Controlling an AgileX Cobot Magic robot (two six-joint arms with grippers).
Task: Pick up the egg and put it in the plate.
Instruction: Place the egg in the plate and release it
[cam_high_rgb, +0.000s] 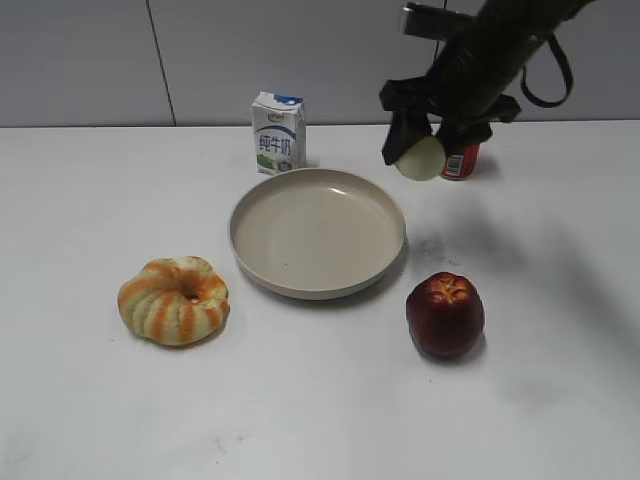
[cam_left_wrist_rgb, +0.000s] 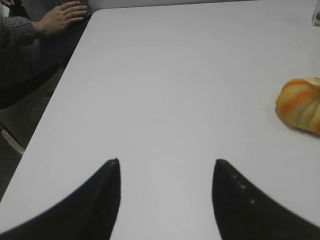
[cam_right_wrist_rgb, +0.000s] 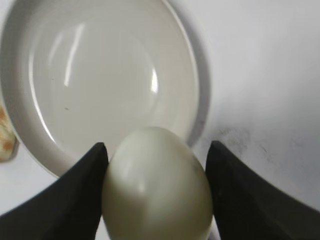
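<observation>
My right gripper is shut on the pale cream egg and holds it in the air just past the plate's far right rim. The right wrist view shows the egg between the two black fingers, with the beige round plate below and ahead of it. The plate sits empty in the middle of the table. My left gripper is open and empty over bare table and does not show in the exterior view.
An orange-striped ring bread lies left of the plate; it also shows in the left wrist view. A dark red apple sits right of the plate. A milk carton and a red can stand at the back.
</observation>
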